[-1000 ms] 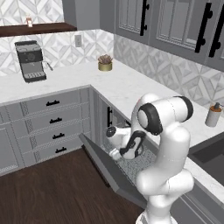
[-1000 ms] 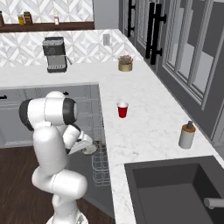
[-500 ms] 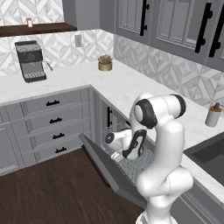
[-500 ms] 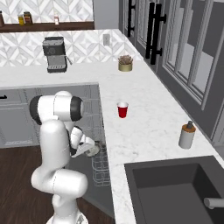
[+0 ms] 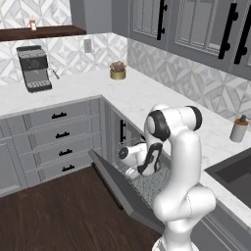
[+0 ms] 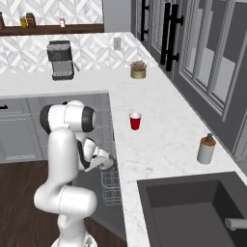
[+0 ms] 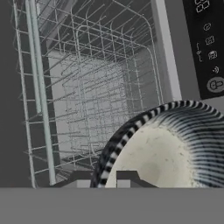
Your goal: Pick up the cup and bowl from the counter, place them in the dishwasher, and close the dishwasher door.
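One bowl (image 7: 175,148) sits right at my end effector (image 7: 103,179) above the dishwasher (image 7: 96,87) rack, tipped so its pale hollow faces my hand camera; its rim lies by my fingertips (image 7: 127,177). I cannot tell whether they pinch that rim or stand just apart. The dishwasher door (image 5: 122,188) hangs lowered, sloping out from the cabinets, with my end effector (image 5: 128,172) over it. The cup (image 6: 135,121) stands upright, mouth up, on the worktop (image 6: 159,140), beyond the dishwasher.
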{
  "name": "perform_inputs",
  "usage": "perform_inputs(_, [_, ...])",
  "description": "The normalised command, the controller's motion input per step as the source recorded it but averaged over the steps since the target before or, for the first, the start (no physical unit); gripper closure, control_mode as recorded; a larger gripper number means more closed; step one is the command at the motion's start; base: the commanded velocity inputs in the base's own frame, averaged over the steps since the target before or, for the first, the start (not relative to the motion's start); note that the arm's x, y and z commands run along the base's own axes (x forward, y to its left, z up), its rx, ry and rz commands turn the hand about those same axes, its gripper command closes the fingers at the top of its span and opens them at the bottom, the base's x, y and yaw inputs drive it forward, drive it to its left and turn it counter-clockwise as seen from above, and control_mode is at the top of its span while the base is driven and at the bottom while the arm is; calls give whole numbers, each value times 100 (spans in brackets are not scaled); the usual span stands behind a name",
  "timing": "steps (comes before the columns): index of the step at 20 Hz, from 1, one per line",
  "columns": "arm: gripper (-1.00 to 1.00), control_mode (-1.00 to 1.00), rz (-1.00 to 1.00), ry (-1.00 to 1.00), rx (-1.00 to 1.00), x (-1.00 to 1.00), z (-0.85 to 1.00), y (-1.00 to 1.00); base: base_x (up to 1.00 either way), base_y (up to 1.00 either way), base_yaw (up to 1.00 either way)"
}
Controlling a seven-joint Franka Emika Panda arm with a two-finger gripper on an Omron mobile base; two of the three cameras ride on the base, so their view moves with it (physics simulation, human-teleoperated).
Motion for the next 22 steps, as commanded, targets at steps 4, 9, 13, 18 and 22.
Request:
perform_inputs(4, [100,-100,0,1,0,38,-58,-21,0,0,0])
perform_inputs(9, [100,-100,0,0,0,18,-54,-11,0,0,0])
perform_inputs(13, [100,-100,0,0,2,8,-46,-13,0,0,0])
perform_inputs(18, [100,-100,0,0,4,8,-41,-3,0,0,0])
perform_inputs(22, [100,-100,0,0,13,1,-45,-4,0,0,0])
